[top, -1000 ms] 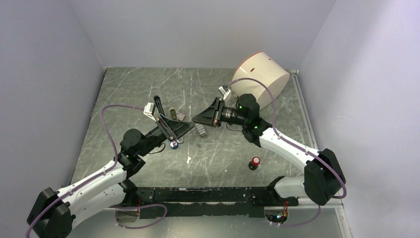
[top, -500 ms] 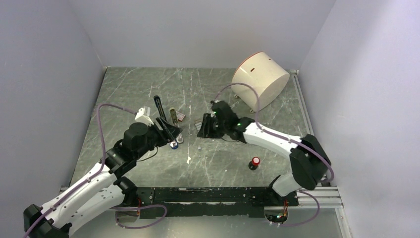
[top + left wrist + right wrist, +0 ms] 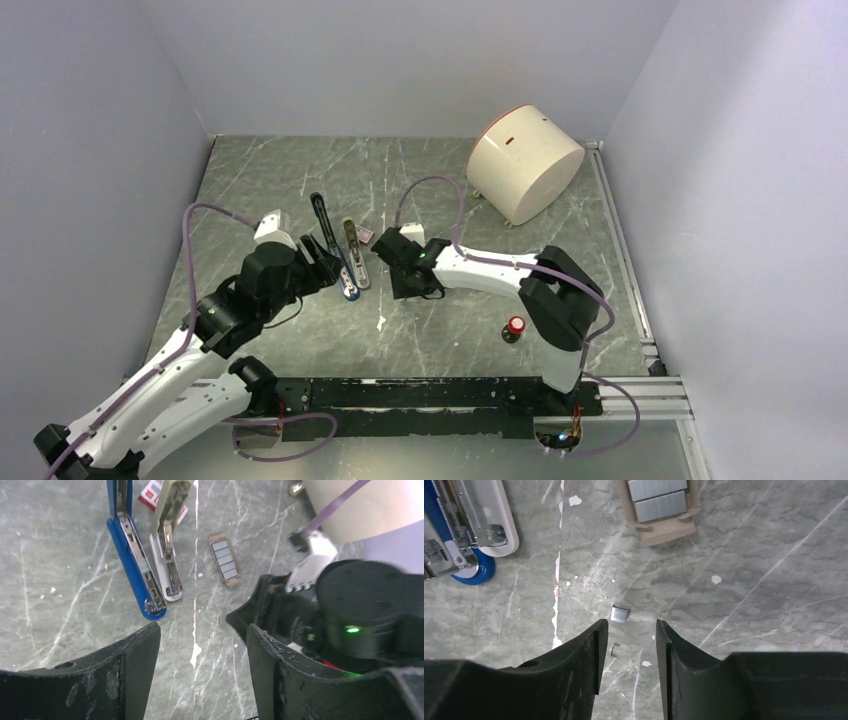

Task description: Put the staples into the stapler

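The blue stapler lies opened flat on the table; it also shows in the left wrist view and the right wrist view. The red-and-white staples box lies at its far right. A beige tray of grey staple blocks lies just ahead of my right gripper. The right gripper is open with a narrow gap, low over the table. A small loose staple piece lies just beyond its tips. My left gripper is open and empty, left of the stapler.
A second, olive-and-white stapler lies next to the stapler on its right. A cream drum lies on its side at the back right. A red-capped black knob stands near the front. Grey walls close in the table.
My right arm has swung left and tipped its gripper down over the table by the staple tray. My left gripper has drawn back to the left, off the stapler.
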### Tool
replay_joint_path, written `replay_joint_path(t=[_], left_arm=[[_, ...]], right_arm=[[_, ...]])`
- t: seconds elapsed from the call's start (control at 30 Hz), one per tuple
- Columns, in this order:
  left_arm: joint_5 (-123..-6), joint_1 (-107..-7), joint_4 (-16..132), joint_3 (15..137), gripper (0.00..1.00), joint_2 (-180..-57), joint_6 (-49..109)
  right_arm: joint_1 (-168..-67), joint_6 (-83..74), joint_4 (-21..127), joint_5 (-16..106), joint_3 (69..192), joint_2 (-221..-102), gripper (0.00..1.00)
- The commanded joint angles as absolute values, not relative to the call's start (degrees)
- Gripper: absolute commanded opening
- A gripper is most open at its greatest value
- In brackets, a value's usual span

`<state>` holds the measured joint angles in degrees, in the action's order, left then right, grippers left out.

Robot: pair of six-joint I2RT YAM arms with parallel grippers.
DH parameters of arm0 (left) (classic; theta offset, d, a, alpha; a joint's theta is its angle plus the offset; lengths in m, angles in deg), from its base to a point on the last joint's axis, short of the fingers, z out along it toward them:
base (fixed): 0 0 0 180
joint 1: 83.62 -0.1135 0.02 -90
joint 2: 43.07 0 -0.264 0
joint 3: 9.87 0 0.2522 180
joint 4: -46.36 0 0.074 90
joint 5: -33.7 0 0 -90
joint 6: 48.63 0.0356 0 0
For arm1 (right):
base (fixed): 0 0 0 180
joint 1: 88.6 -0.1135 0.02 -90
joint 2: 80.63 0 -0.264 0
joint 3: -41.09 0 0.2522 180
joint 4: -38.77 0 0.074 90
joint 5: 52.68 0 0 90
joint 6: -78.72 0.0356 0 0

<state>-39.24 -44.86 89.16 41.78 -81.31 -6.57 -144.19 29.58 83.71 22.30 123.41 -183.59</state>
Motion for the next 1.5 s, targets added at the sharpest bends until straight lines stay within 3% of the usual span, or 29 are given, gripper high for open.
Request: replay_joint_path(t=[0.0,0.23,0.5,1.0,1.27,1.47], left_arm=[[-34.2,-45.1,96.1,48.3,0.69,-81.6,-1.8],[-31.5,-45.1,97.7,48.5,0.72,-80.8,0.8],[-31.1,-45.2,96.4,47.0,0.72,-80.4,1.3],[-29.7,-45.1,96.3,46.6,0.72,-80.0,2.4],[-30.5,-45.1,96.2,46.8,0.71,-80.7,2.3],[-31.1,-45.2,96.1,46.4,0.71,-80.5,1.6]], right_arm=[[-145.9,32.0,86.7,19.0,127.2,-186.8,0.45],[-146.0,33.4,88.0,18.0,130.1,-190.2,0.45],[-146.0,33.1,87.5,19.3,129.8,-191.4,0.35],[-146.1,34.6,87.8,19.0,130.4,-192.7,0.33],[-146.0,34.8,87.8,19.9,130.5,-192.8,0.25],[-146.1,34.4,87.5,19.8,130.5,-192.8,0.26]])
